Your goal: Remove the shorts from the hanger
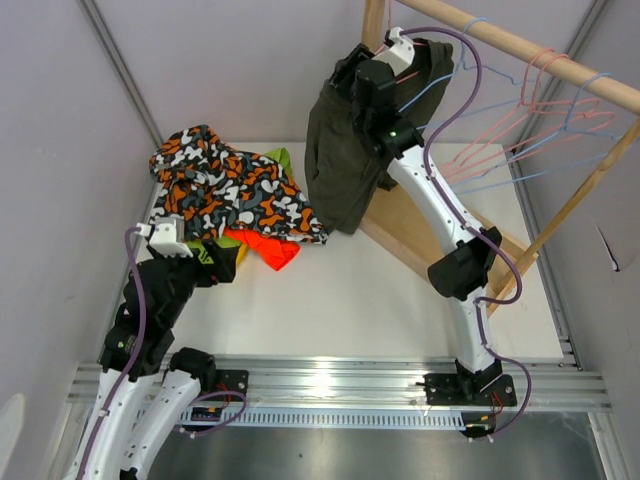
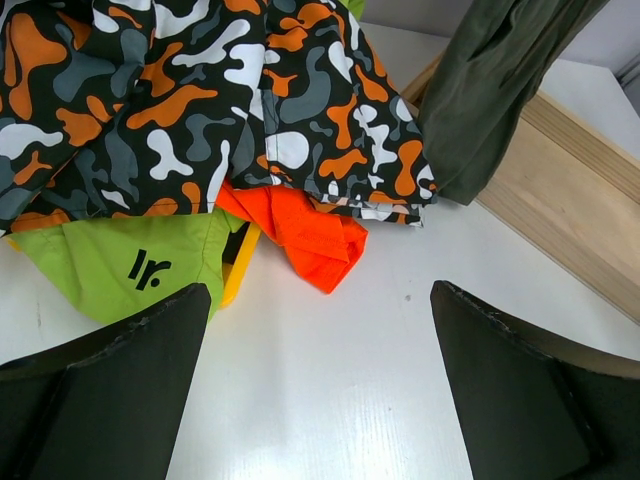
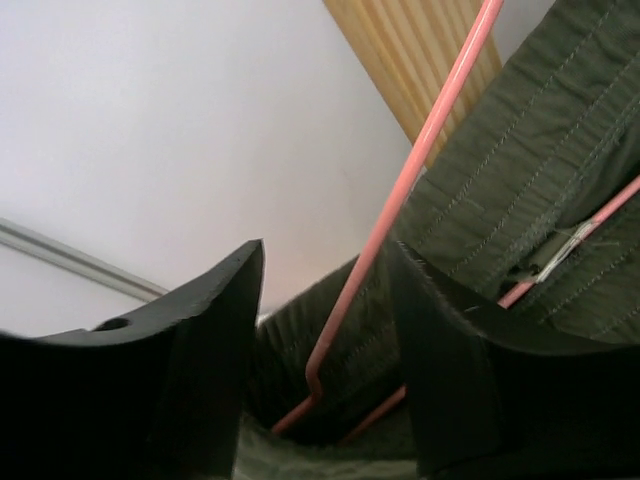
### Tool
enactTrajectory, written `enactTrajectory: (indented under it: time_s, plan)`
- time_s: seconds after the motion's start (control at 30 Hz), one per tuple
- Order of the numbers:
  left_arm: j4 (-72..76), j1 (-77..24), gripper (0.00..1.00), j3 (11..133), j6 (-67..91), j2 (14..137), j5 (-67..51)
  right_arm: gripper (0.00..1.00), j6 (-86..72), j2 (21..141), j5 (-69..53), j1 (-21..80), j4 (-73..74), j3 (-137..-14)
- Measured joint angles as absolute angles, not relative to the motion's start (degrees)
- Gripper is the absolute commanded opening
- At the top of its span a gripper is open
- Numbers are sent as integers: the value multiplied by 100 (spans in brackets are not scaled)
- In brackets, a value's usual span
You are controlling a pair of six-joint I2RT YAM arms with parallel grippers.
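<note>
The olive shorts (image 1: pixel 345 150) hang on a pink hanger (image 3: pixel 400 200) at the far, left end of the wooden rail (image 1: pixel 520 45), not yet off it. In the right wrist view their stitched cloth fills the space between and beyond the right fingers (image 3: pixel 190 380), and a bend of the pink wire rises through that same gap, nearer to the finger on the right of that view. The right fingers are spread apart; neither can be seen pressing the wire or the cloth. The other shorts lie heaped on the white tabletop (image 1: pixel 350 300), ahead of the left fingers (image 2: pixel 110 390) and mostly to their left side. The camouflage shorts (image 2: pixel 200 100) are on top, the orange shorts (image 2: pixel 305 235) poke out from under their near edge straight ahead of the gap, and the lime green shorts (image 2: pixel 110 260) — bearing a small black mark — lie just beyond the left-hand fingertip. The left fingers are spread wide over bare tabletop, holding nothing and apart from the heap. Ahead and to their right the hem of the olive shorts hangs down over the wooden base board (image 2: pixel 560 210). Nearer along the rail, to the right of the right fingers, several empty hangers (image 1: pixel 540 110) hang — pink and blue wire.
</note>
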State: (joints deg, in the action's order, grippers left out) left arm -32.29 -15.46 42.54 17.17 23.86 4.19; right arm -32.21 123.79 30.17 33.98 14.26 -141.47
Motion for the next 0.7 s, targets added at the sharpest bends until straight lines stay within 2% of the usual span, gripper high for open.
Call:
enactTrajectory:
  time_s: [0.07, 0.1, 0.23, 0.3, 0.53, 0.7]
  plan:
    - [-3229, -1564, 98, 4254, 1715, 2386, 414, 38, -3208, 12405, 3076, 3395, 1295, -14182]
    - [-3229, -1566, 98, 4254, 1715, 2386, 412, 25, -3201, 12414, 3100, 3395, 1234, -14195]
    - [-3229, -1575, 98, 4254, 1715, 2390, 405, 6, -3277, 12455, 3177, 3398, 1162, -14195]
    - [-3229, -1577, 98, 4254, 1715, 2397, 405, 0, -3336, 12499, 3282, 3398, 1131, -14195]
    - [-3229, -1590, 98, 4254, 1715, 2401, 405, 0, -3295, 12503, 3288, 3369, 1074, -14156]
    - [-3221, -1594, 99, 4254, 1706, 2403, 276, 0, -3286, 12101, 3249, 3371, 854, -13557]
